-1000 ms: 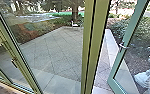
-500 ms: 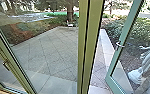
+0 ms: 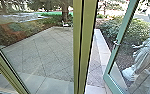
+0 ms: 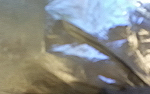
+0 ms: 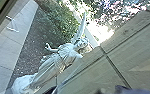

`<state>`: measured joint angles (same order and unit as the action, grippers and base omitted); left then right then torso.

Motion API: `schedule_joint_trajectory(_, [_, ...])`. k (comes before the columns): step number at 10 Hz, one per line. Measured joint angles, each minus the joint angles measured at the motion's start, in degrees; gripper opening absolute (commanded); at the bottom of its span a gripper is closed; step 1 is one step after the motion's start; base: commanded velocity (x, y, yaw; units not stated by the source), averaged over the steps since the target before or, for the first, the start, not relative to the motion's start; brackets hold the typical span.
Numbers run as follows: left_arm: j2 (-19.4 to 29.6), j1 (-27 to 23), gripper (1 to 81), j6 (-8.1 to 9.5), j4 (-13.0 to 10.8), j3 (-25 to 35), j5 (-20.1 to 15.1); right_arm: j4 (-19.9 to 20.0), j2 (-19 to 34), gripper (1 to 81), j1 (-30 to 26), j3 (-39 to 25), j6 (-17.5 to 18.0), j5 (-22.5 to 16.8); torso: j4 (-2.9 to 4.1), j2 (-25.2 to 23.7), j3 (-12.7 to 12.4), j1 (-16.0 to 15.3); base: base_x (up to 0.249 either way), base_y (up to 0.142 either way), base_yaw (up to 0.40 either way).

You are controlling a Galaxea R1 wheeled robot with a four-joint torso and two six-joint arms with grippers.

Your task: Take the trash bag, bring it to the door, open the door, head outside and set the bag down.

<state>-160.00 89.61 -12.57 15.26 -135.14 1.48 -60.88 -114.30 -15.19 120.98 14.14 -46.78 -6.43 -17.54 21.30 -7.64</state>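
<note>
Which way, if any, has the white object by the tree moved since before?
No: the white object stays by the tree; the camera moved.

Shiny, crumpled plastic, likely the trash bag (image 4: 146,47), blue-white glare, a dark slanting strip (image 4: 103,49), all blurred
</note>
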Motion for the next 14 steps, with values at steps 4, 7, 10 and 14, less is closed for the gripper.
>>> schedule_joint_trajectory(4, [0.0,0.13,1.0,0.0,0.0,0.0,0.01,-1.16,-0.04,81.1,0.45,3.28,0.02,3.95,-0.02,0.0,0.0,0.0,0.0,0.0,0.0])
schedule_joint_trajectory(7, [-0.01,0.13,1.0,0.0,0.02,0.02,0.04,-2.02,-1.74,81.1,0.43,8.59,0.49,8.61,-0.02,0.0,0.0,0.0,0.0,0.0,0.0])
schedule_joint_trajectory(10, [0.0,0.16,1.0,0.0,0.11,0.17,0.04,0.41,-1.9,81.1,-2.96,10.3,0.95,7.83,-0.02,0.0,0.0,0.0,0.0,0.0,0.0])
schedule_joint_trajectory(14, [0.0,0.16,1.0,-0.02,0.15,0.17,0.04,14.65,-2.05,81.1,-3.66,7.98,1.16,-8.9,-0.06,-0.02,0.0,0.0,0.0,0.0,0.0])
